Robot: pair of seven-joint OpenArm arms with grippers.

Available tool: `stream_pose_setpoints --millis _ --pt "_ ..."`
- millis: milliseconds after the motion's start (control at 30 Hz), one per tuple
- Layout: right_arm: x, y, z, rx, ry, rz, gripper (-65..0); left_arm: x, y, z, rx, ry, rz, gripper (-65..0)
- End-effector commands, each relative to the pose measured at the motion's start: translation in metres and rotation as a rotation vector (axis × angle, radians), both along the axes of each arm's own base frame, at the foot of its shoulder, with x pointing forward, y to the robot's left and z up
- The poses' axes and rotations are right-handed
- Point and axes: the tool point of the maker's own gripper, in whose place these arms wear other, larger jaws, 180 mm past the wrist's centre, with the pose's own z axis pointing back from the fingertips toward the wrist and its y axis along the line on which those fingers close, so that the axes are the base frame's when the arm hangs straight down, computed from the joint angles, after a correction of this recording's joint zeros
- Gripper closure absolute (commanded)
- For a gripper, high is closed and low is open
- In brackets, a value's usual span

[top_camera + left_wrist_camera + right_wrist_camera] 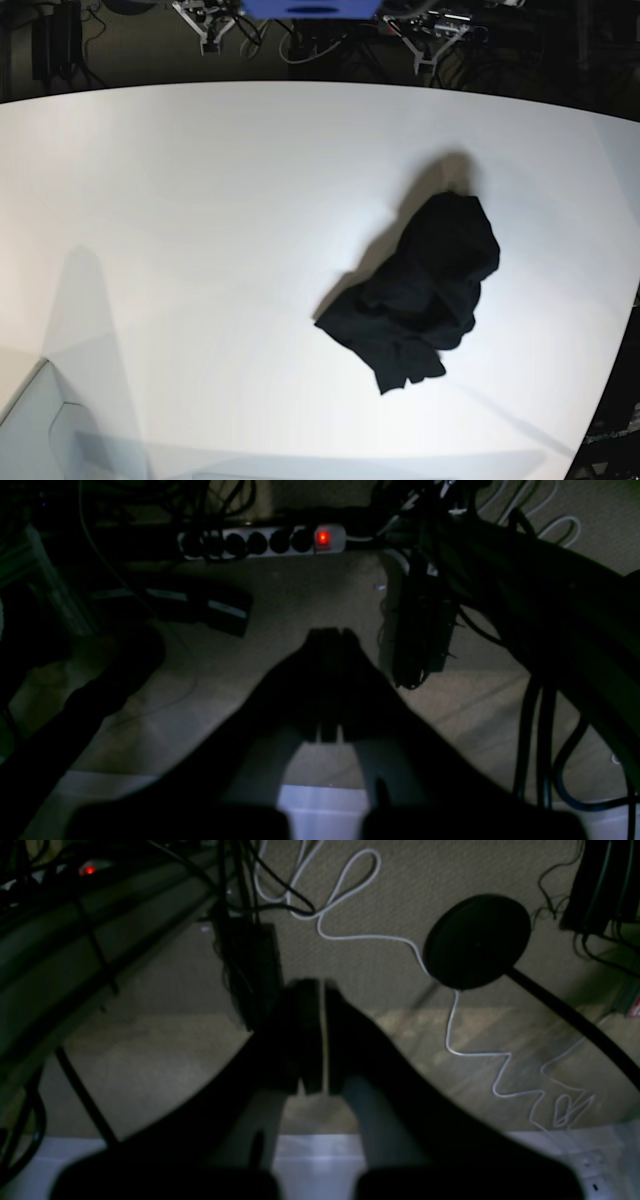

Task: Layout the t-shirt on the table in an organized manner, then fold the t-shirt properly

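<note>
While the t-shirt [418, 295] lies crumpled in a dark heap on the table [200, 220], right of centre in the base view and nearer the table's curved right edge than its left, neither claw is anywhere near it. The black cloth is bunched and folded over itself, a narrower flap sticking out at its lower end, and its shadow falls up and to the left on the white surface. No arm reaches over the tabletop in the base view. The left gripper [327, 635] points down past a pale edge toward the carpeted floor, its two dark fingers pressed together with nothing between them; beyond it lie a power strip [262, 541] with a red lit switch and a tangle of black cables. The right gripper [320, 985] likewise hangs over the floor, its fingers closed to a thin slit and holding nothing, with a round black base [476, 941] and a looping white cable [365, 937] beyond its tips.
</note>
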Motion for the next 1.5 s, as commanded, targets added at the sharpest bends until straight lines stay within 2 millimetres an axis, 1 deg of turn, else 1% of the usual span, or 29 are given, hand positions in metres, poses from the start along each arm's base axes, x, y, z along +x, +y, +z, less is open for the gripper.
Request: stream_pose_setpoints --millis 0,200,333,467,500,567,667,733,800,900,967,1167,1300,1367,1467 --pt "-0.005 -0.004 0.000 0.006 0.006 -0.009 0.0 0.001 0.002 0.000 0.010 -0.007 -0.006 0.0" --pt "0.001 -0.006 0.000 0.003 -0.010 -0.011 0.0 0.001 0.001 0.000 0.007 -0.007 -0.006 0.0" --pt "0.002 -0.004 0.000 0.006 -0.013 -0.009 0.0 0.001 0.000 0.000 0.005 -0.007 -0.006 0.0" --pt "0.005 -0.008 0.001 -0.001 -0.019 0.000 0.0 0.001 -0.002 0.000 0.002 -0.007 -0.006 0.0" --pt "0.013 -0.007 0.001 0.001 -0.030 0.000 0.0 0.001 -0.002 0.000 0.002 -0.007 -0.006 0.0" --pt "0.021 -0.006 0.000 0.003 -0.033 -0.001 0.0 0.001 -0.002 0.000 0.002 -0.005 -0.006 0.0" --pt "0.023 -0.001 0.000 0.010 -0.036 -0.003 0.0 0.001 -0.002 0.000 0.002 -0.005 -0.006 0.0" --pt "0.023 0.009 0.000 0.025 -0.037 -0.003 0.0 0.001 -0.001 0.000 0.004 -0.005 -0.006 0.0" --pt "0.026 0.010 0.000 0.027 -0.042 -0.003 0.0 0.001 -0.002 0.000 0.002 -0.005 -0.006 0.0" --pt "0.037 0.011 0.001 0.028 -0.057 -0.002 0.0 0.001 -0.003 0.000 0.001 -0.005 -0.006 0.0" --pt "0.039 0.011 0.001 0.028 -0.060 -0.002 0.0 0.001 -0.004 0.000 -0.001 -0.005 -0.006 0.0" --pt "0.042 0.006 0.001 0.020 -0.073 -0.005 0.0 0.002 -0.005 0.000 -0.002 -0.007 -0.006 0.0" --pt "0.042 0.006 0.001 0.021 -0.074 -0.008 0.0 0.002 -0.005 0.000 -0.003 -0.007 -0.003 0.0" --pt "0.036 0.009 0.001 0.025 -0.063 -0.006 0.0 0.002 -0.005 0.000 -0.003 -0.007 -0.001 0.0" --pt "0.033 0.008 0.001 0.023 -0.059 -0.004 0.0 0.002 -0.005 0.000 -0.003 -0.007 0.005 0.0"
